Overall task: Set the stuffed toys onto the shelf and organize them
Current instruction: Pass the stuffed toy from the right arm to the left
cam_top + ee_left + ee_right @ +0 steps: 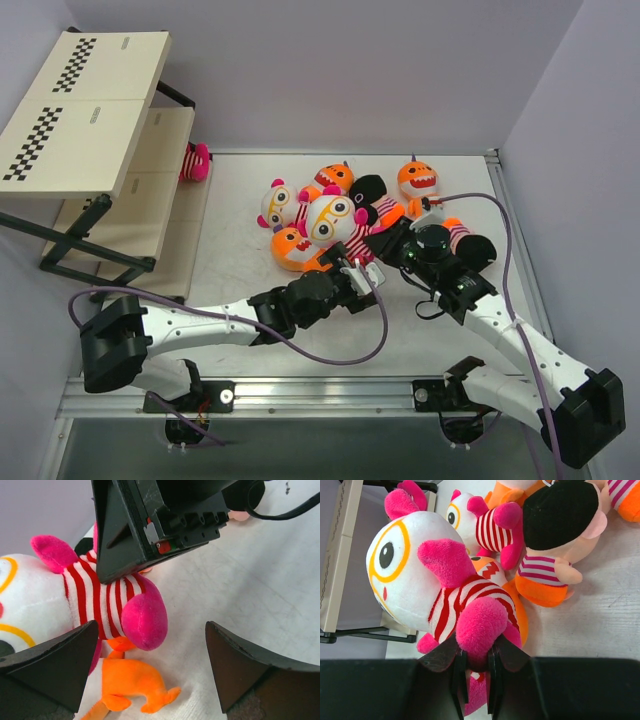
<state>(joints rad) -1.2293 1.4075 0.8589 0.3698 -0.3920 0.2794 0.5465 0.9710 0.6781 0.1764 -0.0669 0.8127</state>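
Observation:
The stuffed toys lie heaped mid-table: orange sharks (335, 178), black-headed dolls (368, 190) and striped goggle-eyed dolls (278, 205). My right gripper (477, 666) is shut on the pink foot of the biggest striped doll (420, 575), seen from above as a white head (330, 220). My left gripper (150, 672) is open just beside it. Its fingers (55, 665) straddle that doll's pink foot (145, 620) and an orange shark tail (130, 680), touching neither. The shelf (85, 110) stands at the far left, with one pink toy (195, 162) on its lower board.
The right gripper's black body (160, 520) hangs close above the left gripper's fingers. Another shark (417, 180) and a striped-legged doll (462, 238) lie by the right arm. A metal rail (300, 398) runs along the table's near edge.

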